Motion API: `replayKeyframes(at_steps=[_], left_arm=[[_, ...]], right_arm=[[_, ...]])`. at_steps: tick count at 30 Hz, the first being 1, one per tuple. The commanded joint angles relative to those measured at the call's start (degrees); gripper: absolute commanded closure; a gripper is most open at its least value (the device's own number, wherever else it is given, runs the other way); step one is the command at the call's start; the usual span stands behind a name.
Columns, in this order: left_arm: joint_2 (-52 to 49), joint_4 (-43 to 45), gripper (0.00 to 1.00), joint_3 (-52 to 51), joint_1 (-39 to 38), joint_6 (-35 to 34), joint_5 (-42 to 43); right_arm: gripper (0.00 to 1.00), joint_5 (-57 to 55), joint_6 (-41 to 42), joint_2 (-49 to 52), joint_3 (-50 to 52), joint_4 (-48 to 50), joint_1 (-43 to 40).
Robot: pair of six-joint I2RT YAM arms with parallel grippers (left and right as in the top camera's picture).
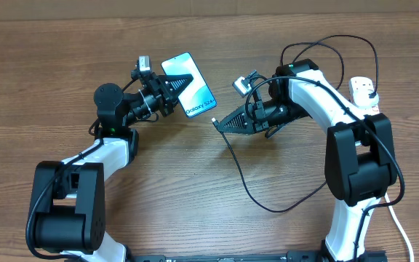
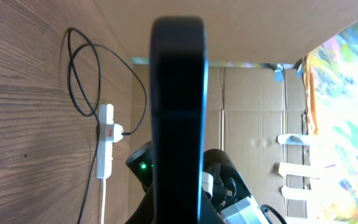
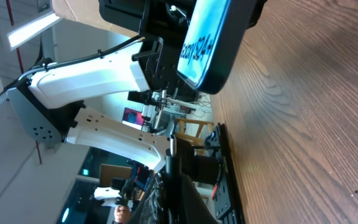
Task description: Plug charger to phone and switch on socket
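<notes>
The charger [image 1: 275, 210] trails its black cable in a loop over the near bench [image 1: 195, 211]. Its metal tip sticks out from the closed right gripper [image 1: 220, 124] at centre. Just left and farther, the left gripper [image 1: 184, 81] is clamped on the phone [image 1: 198, 94], whose lit screen reads "Galaxy S24+". The white socket [image 1: 364, 92] lies far right.

The wooden table [image 1: 64, 87] carries the white socket [image 1: 364, 92] and loops of the black charger [image 1: 271, 209].
</notes>
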State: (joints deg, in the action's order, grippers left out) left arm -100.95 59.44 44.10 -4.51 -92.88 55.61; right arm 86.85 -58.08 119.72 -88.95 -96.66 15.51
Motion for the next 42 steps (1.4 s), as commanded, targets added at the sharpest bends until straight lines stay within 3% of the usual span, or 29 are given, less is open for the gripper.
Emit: replayKeyframes(at_steps=[1,7,17,27,31,42], left_arm=[[0.9,0.3,0.96,1.4,-0.7,1.8,-1.3],[0.9,-1.1,0.96,1.4,-0.8,3.2,-1.4],[0.9,-6.1,0.96,1.4,-0.7,7.6,-2.5],[0.9,-6.1,0.96,1.5,1.8,10.6,-3.5],[0.9,-6.1,0.96,1.5,3.8,10.7,-3.2],[0.9,-6.0,0.96,1.5,5.2,11.5,-2.0]], right_arm=[[0.96,3.1,-2.9,-2.2,-0.6,1.0,-0.2],[0.96,3.0,13.8,-2.2,-0.6,13.7,0.0],[0.96,3.0,23.0,-2.2,-0.6,20.7,0.2],[0.96,2.1,46.0,-2.2,-0.6,38.6,1.2],[0.96,-3.5,59.0,-2.2,-0.6,47.8,3.3],[0.96,-2.8,62.8,-2.2,-0.6,51.1,4.7]])
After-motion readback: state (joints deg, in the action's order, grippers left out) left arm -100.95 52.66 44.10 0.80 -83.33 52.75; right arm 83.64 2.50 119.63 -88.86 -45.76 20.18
